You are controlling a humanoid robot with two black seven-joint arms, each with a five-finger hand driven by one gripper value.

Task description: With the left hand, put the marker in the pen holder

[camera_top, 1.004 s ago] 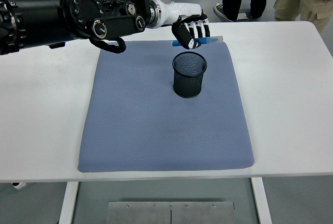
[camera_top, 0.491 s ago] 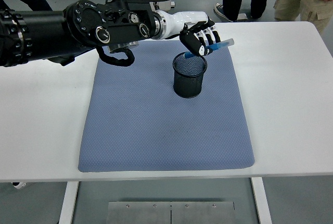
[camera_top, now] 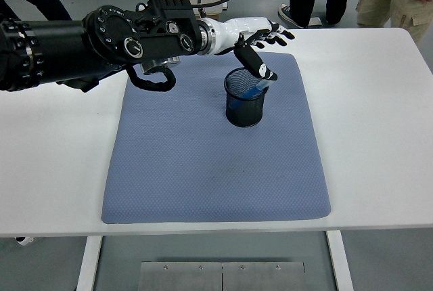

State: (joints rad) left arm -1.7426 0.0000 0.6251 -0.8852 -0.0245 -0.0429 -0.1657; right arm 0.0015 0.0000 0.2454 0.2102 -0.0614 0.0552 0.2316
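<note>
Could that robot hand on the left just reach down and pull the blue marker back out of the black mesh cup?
Probably yes. The left robot hand hovers open right above the pen holder, whose top is uncovered, and the marker leans inside near the rim with nothing else in the way.

you get bright, even light from overhead here. the white counter (camera_top: pixel 379 135) runs close to washed out but shows no hard glare. shadows are soft and short: a faint one lies under the left arm (camera_top: pixel 81 44) on the blue mat (camera_top: pixel 203 169). focus is sharp throughout, with little bending at the edges.
</note>
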